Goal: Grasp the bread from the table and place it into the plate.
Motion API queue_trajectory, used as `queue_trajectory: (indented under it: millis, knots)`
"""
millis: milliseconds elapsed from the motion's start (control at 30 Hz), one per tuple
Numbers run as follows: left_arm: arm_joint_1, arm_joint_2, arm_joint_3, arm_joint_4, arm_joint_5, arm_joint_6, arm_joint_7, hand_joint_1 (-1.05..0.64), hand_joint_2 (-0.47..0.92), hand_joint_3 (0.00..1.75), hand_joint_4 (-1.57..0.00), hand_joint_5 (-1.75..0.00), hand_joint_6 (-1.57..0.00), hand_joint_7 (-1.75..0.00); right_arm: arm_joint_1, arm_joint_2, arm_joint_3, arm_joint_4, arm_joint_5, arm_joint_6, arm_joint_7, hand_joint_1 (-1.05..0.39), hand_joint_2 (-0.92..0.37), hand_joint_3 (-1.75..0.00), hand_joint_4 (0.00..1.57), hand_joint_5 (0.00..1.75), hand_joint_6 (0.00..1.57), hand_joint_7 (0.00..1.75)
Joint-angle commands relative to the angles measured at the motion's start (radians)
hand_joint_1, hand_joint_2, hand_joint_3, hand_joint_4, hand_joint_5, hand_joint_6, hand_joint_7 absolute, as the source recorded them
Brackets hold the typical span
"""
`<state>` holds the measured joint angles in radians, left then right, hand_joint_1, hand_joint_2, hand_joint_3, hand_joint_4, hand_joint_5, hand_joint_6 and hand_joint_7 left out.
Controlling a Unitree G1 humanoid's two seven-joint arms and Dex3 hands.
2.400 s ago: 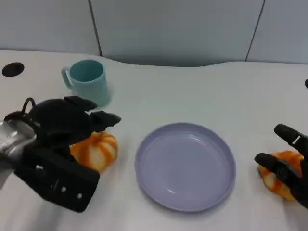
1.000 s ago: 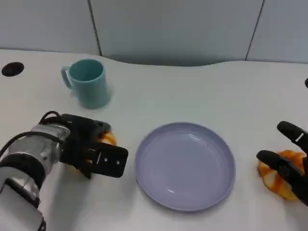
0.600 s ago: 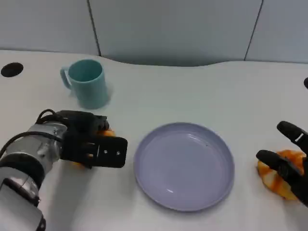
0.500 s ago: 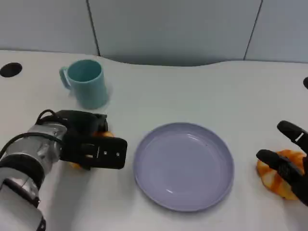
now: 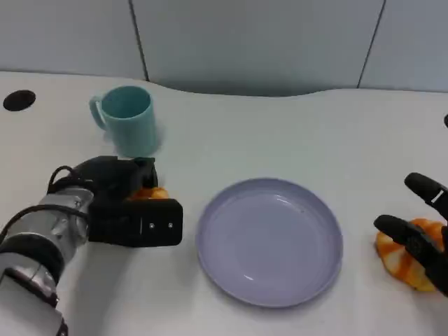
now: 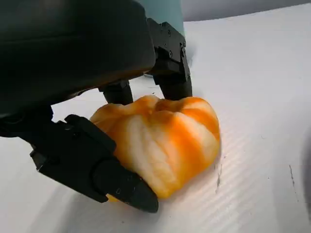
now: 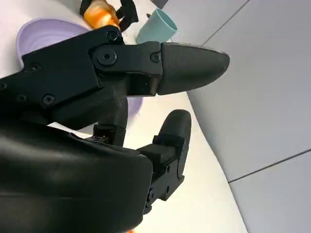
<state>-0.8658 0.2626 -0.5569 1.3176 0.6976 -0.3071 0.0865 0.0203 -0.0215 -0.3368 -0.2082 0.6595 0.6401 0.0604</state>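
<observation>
An orange-and-white striped bread (image 5: 149,192) lies on the white table left of the lilac plate (image 5: 269,241). My left hand (image 5: 129,210) covers most of it in the head view. In the left wrist view the bread (image 6: 163,138) sits between my fingers (image 6: 170,77) on its far side and my thumb (image 6: 92,167) on its near side, both touching it, and its underside rests on the table. My right hand (image 5: 420,238) hovers at the head view's right edge with fingers apart above a second striped bread (image 5: 400,260). The right wrist view looks past my right hand (image 7: 121,97) to the plate (image 7: 36,31).
A teal mug (image 5: 128,119) stands behind my left hand, close to it, and the mug (image 7: 158,26) is also in the right wrist view. A black round hole (image 5: 19,100) marks the table's far left. A grey panelled wall backs the table.
My left hand has come down from above the bread and closed around it, hiding most of it. In the last second it shifted only slightly. The right hand and plate have stayed put.
</observation>
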Motion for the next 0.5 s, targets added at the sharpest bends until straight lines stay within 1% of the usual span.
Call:
queue_trajectory:
  millis: [33, 100, 200, 267, 300, 367, 433, 500]
  knots:
    - [0.015, 0.008, 0.023, 0.004, -0.023, -0.021, -0.014, -0.25, 0.92, 0.35, -0.61, -1.75, -0.46, -1.74, 0.004, -0.012, -0.017, -0.006, 0.01, -0.001, -0.007, -0.31, -0.92, -0.49, 0.31, 1.27, 0.28, 1.0]
    - [0.017, 0.012, 0.049, 0.001, -0.05, -0.034, -0.036, -0.24, 0.92, 0.31, -0.64, -1.75, -0.49, -1.75, 0.002, -0.011, -0.017, -0.006, 0.011, 0.002, -0.009, -0.31, -0.92, -0.49, 0.31, 1.27, 0.28, 0.99]
    - [0.017, 0.02, 0.085, -0.011, -0.089, -0.037, -0.069, -0.23, 0.92, 0.23, -0.6, -1.75, -0.48, -1.75, 0.004, -0.009, -0.017, -0.005, 0.014, 0.0, -0.005, -0.3, -0.92, -0.5, 0.3, 1.27, 0.27, 0.99]
    - [0.026, 0.035, 0.124, -0.026, -0.131, -0.071, -0.087, -0.2, 0.91, 0.21, -0.61, -1.75, -0.5, -1.75, 0.005, -0.011, -0.015, -0.003, 0.011, -0.003, -0.002, -0.3, -0.92, -0.5, 0.3, 1.27, 0.26, 0.99]
    - [0.03, 0.043, 0.14, -0.034, -0.148, -0.086, -0.096, -0.19, 0.88, 0.19, -0.69, -1.75, -0.56, -1.75, 0.005, -0.011, -0.014, -0.001, 0.01, -0.005, -0.001, -0.3, -0.92, -0.5, 0.3, 1.27, 0.26, 0.99]
    - [0.041, 0.074, 0.172, -0.062, -0.181, -0.133, -0.116, -0.17, 0.84, 0.16, -0.76, -1.75, -0.61, -1.75, 0.001, -0.01, -0.016, 0.005, 0.01, -0.005, -0.004, -0.29, -0.92, -0.49, 0.31, 1.28, 0.27, 1.0]
    - [0.051, 0.105, 0.212, -0.091, -0.225, -0.2, -0.151, -0.18, 0.83, 0.15, -0.79, -1.75, -0.63, -1.75, 0.001, -0.009, -0.015, 0.001, 0.009, -0.002, -0.01, -0.29, -0.92, -0.49, 0.31, 1.28, 0.27, 1.0]
    - [0.056, 0.12, 0.23, -0.107, -0.247, -0.231, -0.173, -0.21, 0.83, 0.15, -0.81, -1.75, -0.63, -1.75, 0.0, -0.01, -0.012, -0.001, 0.006, 0.0, -0.012, -0.3, -0.92, -0.49, 0.3, 1.28, 0.27, 0.99]
